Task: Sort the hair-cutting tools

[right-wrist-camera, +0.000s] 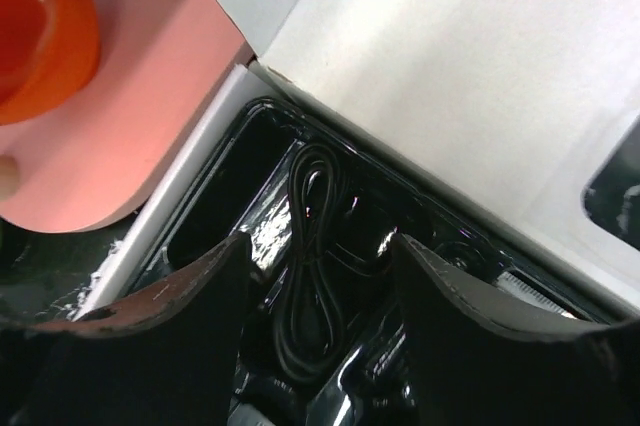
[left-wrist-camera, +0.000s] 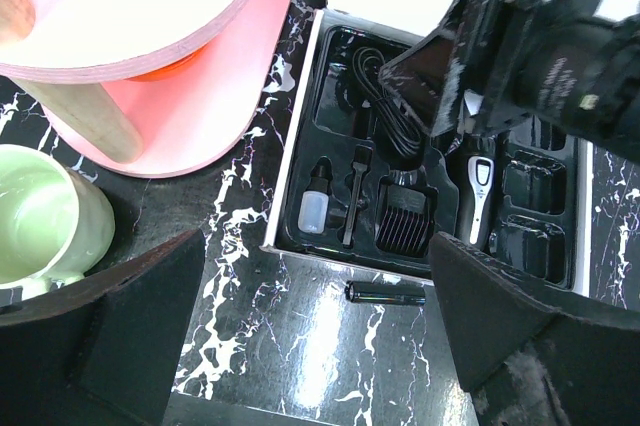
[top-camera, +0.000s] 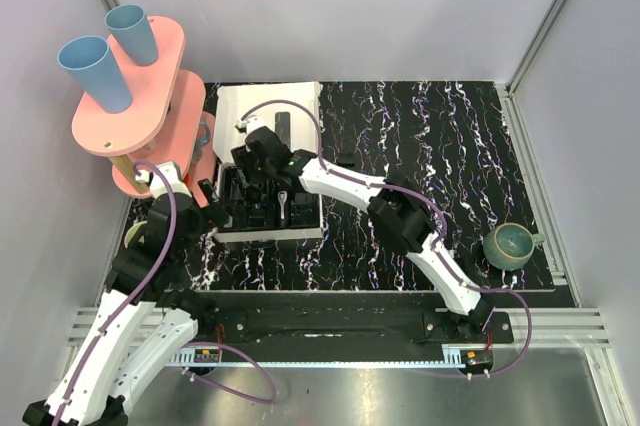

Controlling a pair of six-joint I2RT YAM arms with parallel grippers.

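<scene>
Inside the black moulded tray (left-wrist-camera: 335, 66) of the white box (top-camera: 265, 106), at the desk's 9 o'clock side, lie the slim clipper (left-wrist-camera: 480, 191) and a comb attachment (left-wrist-camera: 405, 218). The right claw (right-wrist-camera: 320, 256) hovers released over the tray's coiled cable (right-wrist-camera: 300, 316). The left claw (left-wrist-camera: 318, 246) gapes, empty. The desk (top-camera: 420, 116) is black with white veins, and the walls (top-camera: 350, 6) are pale. Only the left wrist view shows a battery-like cylinder (left-wrist-camera: 385, 292) at the box's 6 o'clock.

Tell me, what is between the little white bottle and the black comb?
A thin black brush lies between the bottle and the comb, in its own slot. The left wrist view shows it.
</scene>
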